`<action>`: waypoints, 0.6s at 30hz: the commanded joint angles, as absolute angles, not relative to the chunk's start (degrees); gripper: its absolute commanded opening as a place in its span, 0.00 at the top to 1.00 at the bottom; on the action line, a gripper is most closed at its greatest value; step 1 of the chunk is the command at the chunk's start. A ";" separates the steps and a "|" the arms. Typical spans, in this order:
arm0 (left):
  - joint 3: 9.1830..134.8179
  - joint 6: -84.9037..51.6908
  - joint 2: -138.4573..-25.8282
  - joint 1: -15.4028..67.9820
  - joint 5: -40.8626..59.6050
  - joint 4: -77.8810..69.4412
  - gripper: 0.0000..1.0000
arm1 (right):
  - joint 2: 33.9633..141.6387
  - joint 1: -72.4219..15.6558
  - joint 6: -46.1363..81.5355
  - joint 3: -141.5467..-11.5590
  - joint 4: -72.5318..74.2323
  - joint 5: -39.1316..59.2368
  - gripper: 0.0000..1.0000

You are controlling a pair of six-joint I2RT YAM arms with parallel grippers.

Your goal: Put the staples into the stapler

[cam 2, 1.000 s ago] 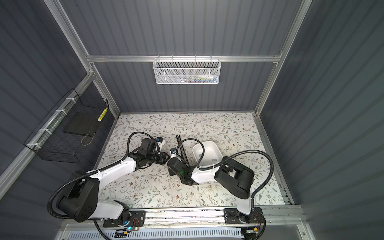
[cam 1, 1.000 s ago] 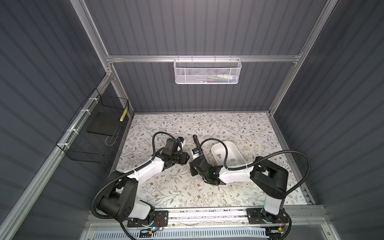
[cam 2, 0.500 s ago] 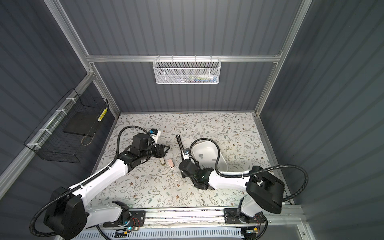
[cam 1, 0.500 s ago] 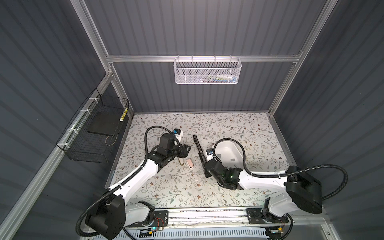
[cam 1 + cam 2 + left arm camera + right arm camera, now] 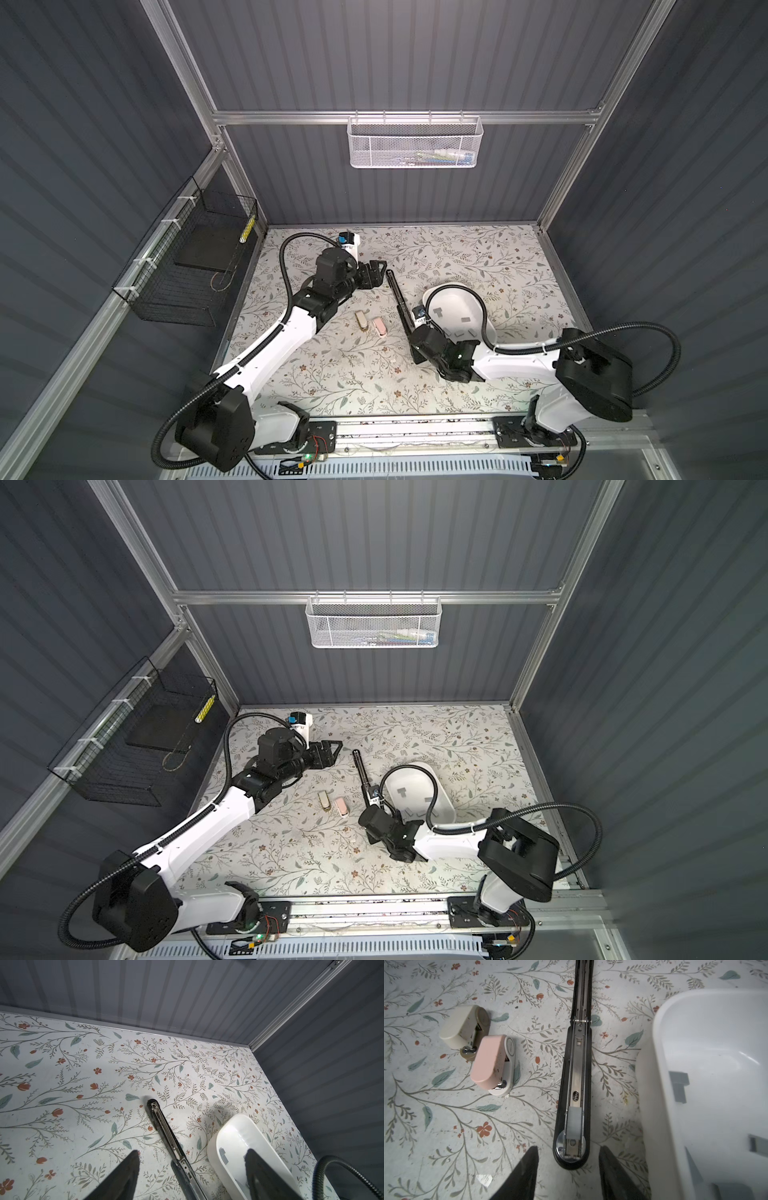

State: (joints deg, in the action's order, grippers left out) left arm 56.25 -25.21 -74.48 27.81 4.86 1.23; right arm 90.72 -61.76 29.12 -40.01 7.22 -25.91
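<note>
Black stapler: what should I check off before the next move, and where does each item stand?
1. Black stapler lies opened flat on the table: ok.
2. Grey staple strip sits in its channel: ok.
3. Strip fully seated: cannot tell.
4. Left claw open, empty: ok.
5. Right claw open, empty, at the stapler's end: ok.
6. Spare staples in the white tray: ok.
</note>
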 commanded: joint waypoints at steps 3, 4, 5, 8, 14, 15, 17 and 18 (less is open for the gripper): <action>59.41 -24.90 -76.38 28.04 0.55 4.65 0.16 | 94.33 -60.96 29.24 -43.34 7.67 -25.06 0.50; 60.01 -24.88 -76.95 27.99 -0.16 5.52 0.16 | 95.07 -60.84 29.21 -43.71 7.65 -25.05 0.50; 60.33 -25.00 -77.36 27.98 -0.89 6.14 0.16 | 95.72 -60.66 29.19 -44.09 7.65 -25.01 0.50; 60.82 -26.17 -78.37 27.91 -2.41 6.73 0.15 | 97.32 -60.16 29.01 -45.12 7.52 -25.30 0.51; 60.84 -31.63 -81.17 27.95 -6.02 6.77 0.15 | 98.30 -59.69 29.75 -45.37 7.37 -25.86 0.56; 60.31 -33.32 -81.60 27.95 -6.89 6.26 0.16 | 98.41 -59.67 29.85 -45.40 7.49 -26.09 0.57; 57.83 -36.61 -82.17 27.95 -7.03 2.65 0.17 | 98.39 -59.66 29.96 -45.37 7.64 -26.34 0.57; 56.57 -37.98 -82.53 27.94 -6.37 0.32 0.17 | 98.48 -59.62 29.99 -45.42 7.73 -26.31 0.59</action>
